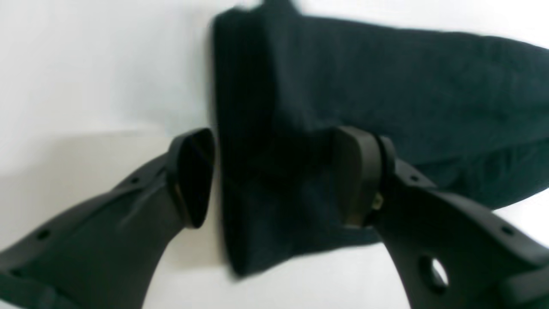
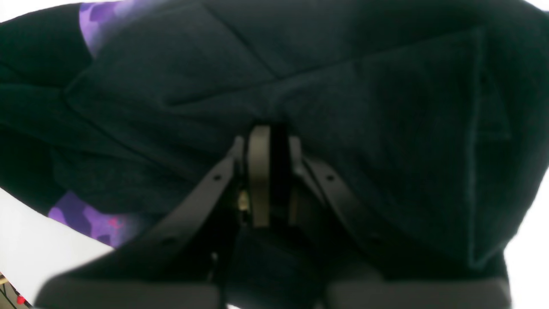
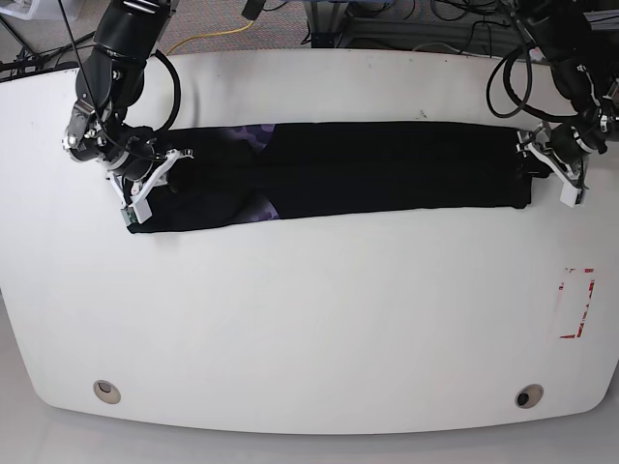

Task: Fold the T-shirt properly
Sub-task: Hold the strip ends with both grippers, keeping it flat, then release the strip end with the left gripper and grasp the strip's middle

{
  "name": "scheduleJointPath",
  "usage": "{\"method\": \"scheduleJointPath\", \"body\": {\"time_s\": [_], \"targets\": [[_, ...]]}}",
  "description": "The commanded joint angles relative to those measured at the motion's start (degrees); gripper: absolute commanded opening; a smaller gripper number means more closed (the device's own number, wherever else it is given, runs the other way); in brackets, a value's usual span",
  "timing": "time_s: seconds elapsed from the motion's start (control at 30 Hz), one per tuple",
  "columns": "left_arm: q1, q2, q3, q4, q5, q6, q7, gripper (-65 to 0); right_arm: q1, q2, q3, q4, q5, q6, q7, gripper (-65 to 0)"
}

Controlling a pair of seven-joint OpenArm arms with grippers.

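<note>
T-shirt (image 3: 377, 172) lies as long strip, lengthwise folding apparently left; left gripper (image 1: 274, 176) open at 3 o'clock, right gripper (image 2: 276, 171) pinching cloth at 9.

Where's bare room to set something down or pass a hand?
In the base view, the white tabletop is widely bare between the folded black cloth T-shirt and the table's near edge, plus a strip beyond the shirt. Both shirt ends are crowded: left gripper, right gripper.
</note>
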Motion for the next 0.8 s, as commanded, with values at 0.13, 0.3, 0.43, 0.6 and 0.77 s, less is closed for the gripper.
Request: {"method": "scheduleJointPath", "body": {"time_s": [0.13,0.3,0.43,0.6,0.77], "targets": [[-0.59,1.38,-0.13,0.44,0.07,-0.06,0.28,-49.9,0.69,0.62,0.16,1.03,0.29,0.07,0.29,-59.1],[-0.24,1.82,-0.13,0.97,-0.01,-0.06,0.36,-65.0,0.60,0.62,0.16,1.03,0.29,0.07,0.29,-59.1],[0.29,2.00,-0.13,7.12,-0.01,-0.06,0.54,-65.0,0.60,0.62,0.16,1.03,0.29,0.07,0.29,-59.1],[3.01,4.37,1.45,20.48,-0.01,-0.06,0.89,-65.0,0.51,0.62,0.16,1.03,0.29,0.07,0.29,-59.1],[4.68,5.42,8.66,30.06,-0.01,-0.06,3.70,-65.0,0.51,0.62,0.16,1.03,0.29,0.07,0.29,-59.1]]}}
